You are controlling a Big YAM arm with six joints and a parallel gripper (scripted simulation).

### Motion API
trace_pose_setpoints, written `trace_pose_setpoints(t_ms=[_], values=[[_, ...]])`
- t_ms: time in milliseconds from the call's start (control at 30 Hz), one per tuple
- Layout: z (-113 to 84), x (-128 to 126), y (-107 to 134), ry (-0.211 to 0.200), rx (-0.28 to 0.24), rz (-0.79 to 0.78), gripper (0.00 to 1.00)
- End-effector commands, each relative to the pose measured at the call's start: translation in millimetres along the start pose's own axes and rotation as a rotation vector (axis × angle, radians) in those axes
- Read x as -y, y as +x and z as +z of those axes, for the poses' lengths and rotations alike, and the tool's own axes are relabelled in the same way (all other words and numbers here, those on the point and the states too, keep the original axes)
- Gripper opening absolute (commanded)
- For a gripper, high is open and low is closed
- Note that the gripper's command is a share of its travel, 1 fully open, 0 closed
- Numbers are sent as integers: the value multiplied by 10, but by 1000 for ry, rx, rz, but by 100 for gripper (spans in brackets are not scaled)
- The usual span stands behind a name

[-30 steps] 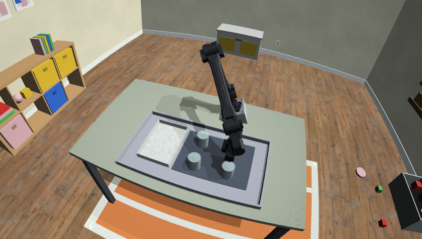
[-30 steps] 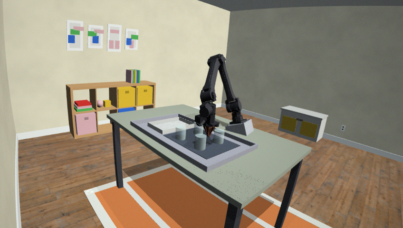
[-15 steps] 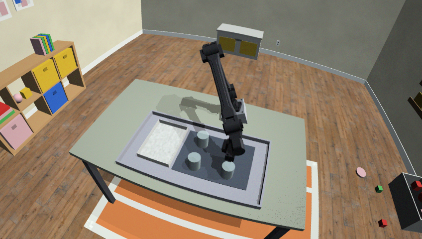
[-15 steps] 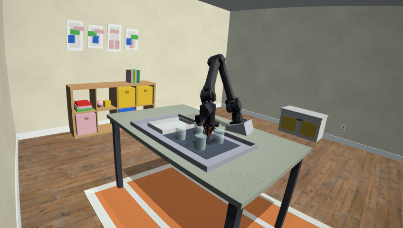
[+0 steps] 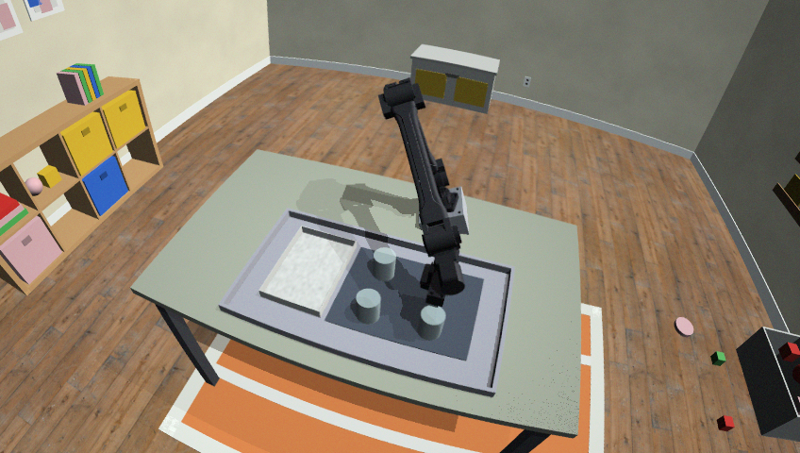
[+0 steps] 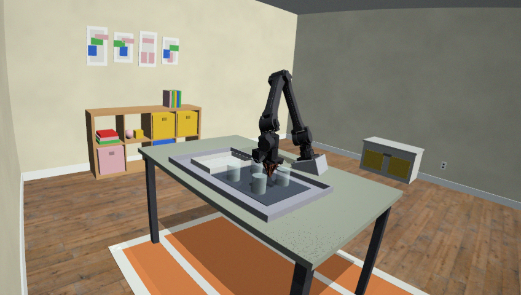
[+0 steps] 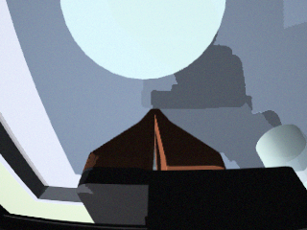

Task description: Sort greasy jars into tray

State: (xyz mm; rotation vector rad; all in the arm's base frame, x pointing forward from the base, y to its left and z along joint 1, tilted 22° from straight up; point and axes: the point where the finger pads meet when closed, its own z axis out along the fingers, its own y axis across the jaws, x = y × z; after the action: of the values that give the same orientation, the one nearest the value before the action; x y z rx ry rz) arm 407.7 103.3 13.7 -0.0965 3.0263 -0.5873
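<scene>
Jaws clenched with nothing between them, pointing down over the mat

The jaws (image 6: 270, 176) sit just beside the near-right glass jar (image 5: 432, 323) (image 6: 258, 184) (image 7: 144, 35); contact cannot be told. Jars and tray show no readable writing.

On the dark drying mat (image 5: 412, 333) (image 6: 270, 199) (image 7: 110, 120), the far-left jar (image 5: 384, 264) and near-left jar (image 5: 367, 306) stand mouth down; a fourth (image 6: 282, 176) is mostly behind the arm from above. The white tray (image 5: 291, 303) (image 6: 201, 166) borders the mat's left edge, with open room inside its rims. From the table's (image 5: 522, 246) (image 6: 358, 204) far side, the black arm (image 5: 421, 162) (image 6: 274, 98) rises, bends high and drops steeply.
</scene>
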Motion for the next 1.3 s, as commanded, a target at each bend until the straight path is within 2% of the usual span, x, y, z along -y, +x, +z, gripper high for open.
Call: trace_pose_setpoints(t_ms=[0, 1167, 1200, 1267], values=[[-97, -37, -66, -9, 36, 15, 0], [-97, -37, -66, -9, 36, 15, 0], [-174, -37, -63, -9, 36, 15, 0], [-174, -37, -63, -9, 36, 15, 0]])
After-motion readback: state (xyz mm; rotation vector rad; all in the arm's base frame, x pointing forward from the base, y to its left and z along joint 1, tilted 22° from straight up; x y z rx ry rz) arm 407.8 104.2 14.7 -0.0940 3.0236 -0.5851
